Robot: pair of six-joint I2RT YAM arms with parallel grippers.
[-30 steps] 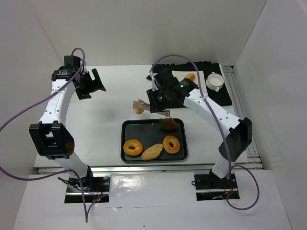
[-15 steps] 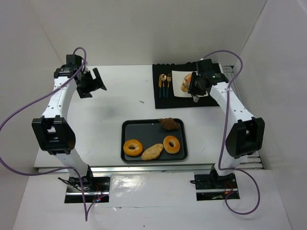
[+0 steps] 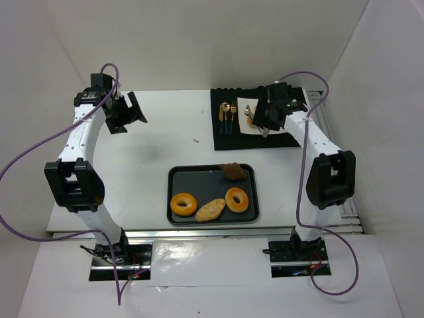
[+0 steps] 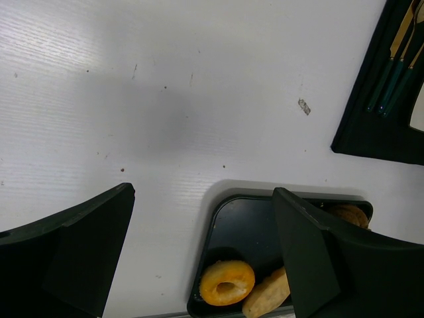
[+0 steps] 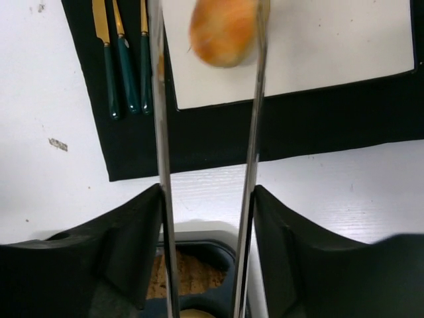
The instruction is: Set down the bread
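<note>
One golden-orange bun (image 5: 224,30) is between the tips of metal tongs (image 5: 252,132), over a white square plate (image 5: 331,40). The bun touches the right blade, with a gap to the left blade, and it looks blurred. It also shows from above (image 3: 250,114). My right gripper (image 5: 207,192) is opening on the tongs, at the back right (image 3: 268,114). The second bun is hidden. My left gripper (image 4: 204,191) is open and empty, high at the back left (image 3: 126,114).
A black mat (image 3: 222,139) carries the plate and gold-and-green cutlery (image 5: 126,73). A dark tray (image 3: 177,173) near the front holds two ring bagels (image 3: 183,204), a tan oblong pastry (image 3: 211,210) and a dark brown lumpy pastry (image 3: 233,171).
My right arm carried the bun in the tongs from beside the tray to the back right, over the white plate. The left arm has not moved.
</note>
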